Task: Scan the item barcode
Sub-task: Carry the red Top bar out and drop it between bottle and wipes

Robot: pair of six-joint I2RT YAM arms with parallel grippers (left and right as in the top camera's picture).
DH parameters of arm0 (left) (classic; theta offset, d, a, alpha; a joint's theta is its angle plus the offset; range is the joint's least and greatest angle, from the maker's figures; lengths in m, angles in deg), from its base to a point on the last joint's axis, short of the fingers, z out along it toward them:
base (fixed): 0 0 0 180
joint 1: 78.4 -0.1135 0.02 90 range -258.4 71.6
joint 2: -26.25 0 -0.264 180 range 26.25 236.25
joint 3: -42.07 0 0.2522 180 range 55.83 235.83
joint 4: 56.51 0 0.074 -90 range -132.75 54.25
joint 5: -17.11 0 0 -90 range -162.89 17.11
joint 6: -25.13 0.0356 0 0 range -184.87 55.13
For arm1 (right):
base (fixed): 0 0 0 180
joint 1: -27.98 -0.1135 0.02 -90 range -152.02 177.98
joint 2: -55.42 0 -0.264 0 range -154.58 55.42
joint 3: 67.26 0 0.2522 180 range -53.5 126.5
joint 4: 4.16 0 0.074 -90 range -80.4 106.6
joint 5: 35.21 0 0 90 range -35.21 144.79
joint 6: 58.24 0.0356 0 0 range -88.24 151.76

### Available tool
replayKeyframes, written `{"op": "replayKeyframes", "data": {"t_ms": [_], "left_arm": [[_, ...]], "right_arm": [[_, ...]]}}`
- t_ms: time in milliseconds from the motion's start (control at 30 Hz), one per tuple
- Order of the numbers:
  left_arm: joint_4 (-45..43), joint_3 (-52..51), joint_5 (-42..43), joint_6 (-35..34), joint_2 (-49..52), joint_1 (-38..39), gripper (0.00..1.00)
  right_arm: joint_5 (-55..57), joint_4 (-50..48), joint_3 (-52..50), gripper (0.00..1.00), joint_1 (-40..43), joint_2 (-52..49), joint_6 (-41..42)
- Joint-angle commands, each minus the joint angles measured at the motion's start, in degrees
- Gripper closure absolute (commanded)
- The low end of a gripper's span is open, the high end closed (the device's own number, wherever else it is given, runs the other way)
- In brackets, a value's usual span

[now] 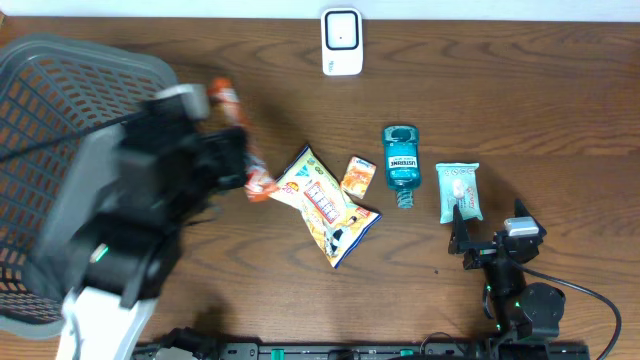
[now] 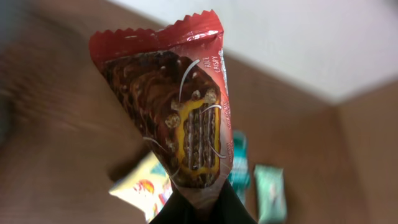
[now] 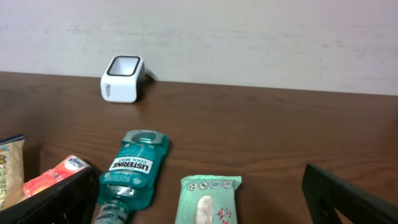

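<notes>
The left fingers [image 2: 239, 214] clamp the snack bar [image 2: 180, 112] by its middle, above the desk [image 1: 520, 90]; the right fingers [image 3: 348, 199] gape empty. Carrying step, I judge; next, lay it on the desk.

You have one basket [image 1: 60, 70], one scanner [image 1: 341, 40], one mouthwash bottle [image 1: 401, 160], one wipes pack [image 1: 459, 190], one chocolate bar [image 2: 186, 118] and two snack packets [image 1: 310, 185].
</notes>
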Motion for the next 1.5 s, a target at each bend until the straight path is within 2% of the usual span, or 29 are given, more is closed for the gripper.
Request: {"op": "replayKeyframes", "data": {"t_ms": [0,133,300,600,767,933,967,1000,1033,1100,1233,1300,1367,1467], "left_arm": [[-2.21,-0.83,0.37,5.75,8.48,7.58,0.93],[-11.82,-0.83,0.37,6.05,18.82,12.33,0.93],[-28.09,-0.83,1.99,2.36,32.06,18.49,0.93],[-44.04,-0.83,2.27,3.19,44.74,29.38,0.93],[-50.23,-0.83,1.84,4.11,49.9,32.24,0.92],[-50.58,-0.83,1.86,3.8,53.66,32.83,0.92],[-50.58,-0.83,1.86,3.65,54.16,32.81,0.91],[-50.56,-0.83,1.88,3.63,54.62,32.83,0.83],[-50.38,-0.83,1.88,3.17,54.9,32.87,0.61],[-50.25,-0.81,2.1,3.06,54.71,32.85,0.44],[-47.34,-0.72,0.98,6.97,51.15,32.79,0.41],[-44.17,-0.66,-3.76,6.97,49.0,32.79,0.41],[-39.32,-0.66,-12.15,7.08,45.77,32.79,0.4],[-33.62,-0.66,-20.68,10.25,41.05,32.39,0.33]], "right_arm": [[0.24,0.09,-0.15,0.01,-0.9,0.33,0.57],[0.24,0.09,-0.15,0.01,-0.9,0.33,0.59],[0.22,0.09,-0.15,0.01,-0.9,0.33,0.57],[0.24,0.09,-0.15,0.01,-0.9,0.33,0.59],[0.24,0.09,-0.15,0.01,-0.9,0.33,0.57],[0.24,0.09,-0.15,0.01,-0.9,0.33,0.59],[0.24,0.09,-0.15,0.01,-0.9,0.33,0.59],[0.24,0.09,-0.15,0.01,-0.9,0.33,0.57],[0.24,0.09,-0.15,0.01,-0.9,0.33,0.59],[0.24,0.09,-0.15,0.01,-0.9,0.33,0.59],[0.24,0.09,-0.15,0.01,-0.9,0.33,0.57],[0.24,0.09,-0.15,0.01,-0.9,0.33,0.59],[0.24,0.09,-0.15,0.01,-0.9,0.33,0.59],[0.24,0.09,-0.15,0.01,-0.9,0.33,0.59]]}}
